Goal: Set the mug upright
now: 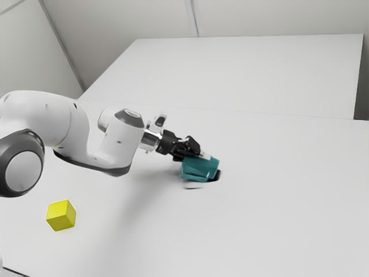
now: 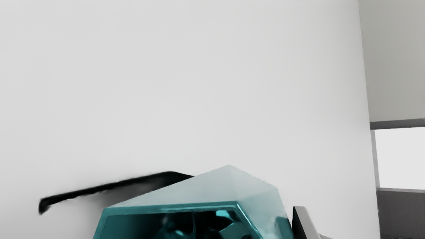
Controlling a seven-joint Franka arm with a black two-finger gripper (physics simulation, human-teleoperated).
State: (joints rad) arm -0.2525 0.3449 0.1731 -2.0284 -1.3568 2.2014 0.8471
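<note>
Tilting over right at the end of the black hand (image 1: 202, 154) is the teal mug (image 1: 199, 169), and honestly each view gives you a different half of the story. Exterior view's the one for the overall layout: the white arm (image 1: 120, 141) comes in from the exterior view's left, with the mug just below the hand's tip, over the pale surface (image 1: 288, 202). There's dark stuff right under it, but I can't tell if the mug's actually touching down. You also get a yellow cube (image 1: 60, 215) from that side, sitting on the surface well apart from the mug, toward the exterior view's lower left.

Wrist view's where you get to peek inside. The mug's angular rim (image 2: 172, 208) and its open mouth face the camera, with a dark, glossy teal interior, while the outer wall looks washed out and way paler. A thin black strip (image 2: 109, 187) runs out from beside the mug, no clue if it's a shadow or something solid. Past the surface's edge there's a grey wall (image 2: 395, 59) and a bright panel (image 2: 401, 159).

As for the hand, can't tell if it's spread or pinching the mug, sorry.
</note>
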